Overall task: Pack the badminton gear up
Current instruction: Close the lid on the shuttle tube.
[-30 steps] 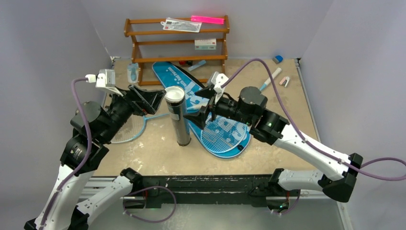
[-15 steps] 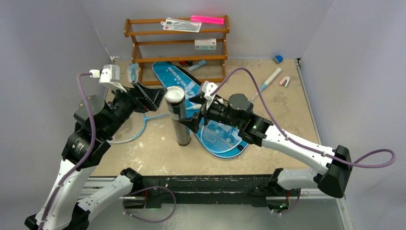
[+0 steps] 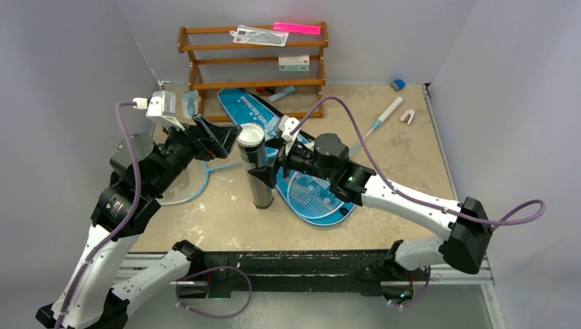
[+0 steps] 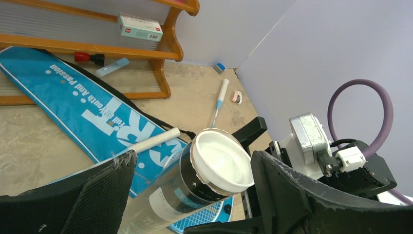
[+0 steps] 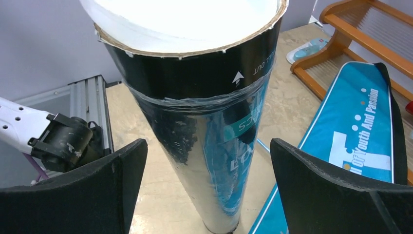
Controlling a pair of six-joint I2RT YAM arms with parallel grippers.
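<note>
Left gripper (image 4: pixel 194 161) and right gripper (image 5: pixel 207 151) both gape by the upright black tube (image 3: pixel 255 152); the right should close level, centred, without tipping it.

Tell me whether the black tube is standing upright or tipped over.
Upright. The black tube stands on its base on the table, white top end facing up.

Plain pale lilac-grey walls (image 3: pixel 411 34) box in a mottled beige surface (image 3: pixel 418 147), brown three-tier wooden rack (image 3: pixel 233 84) at the back.
</note>
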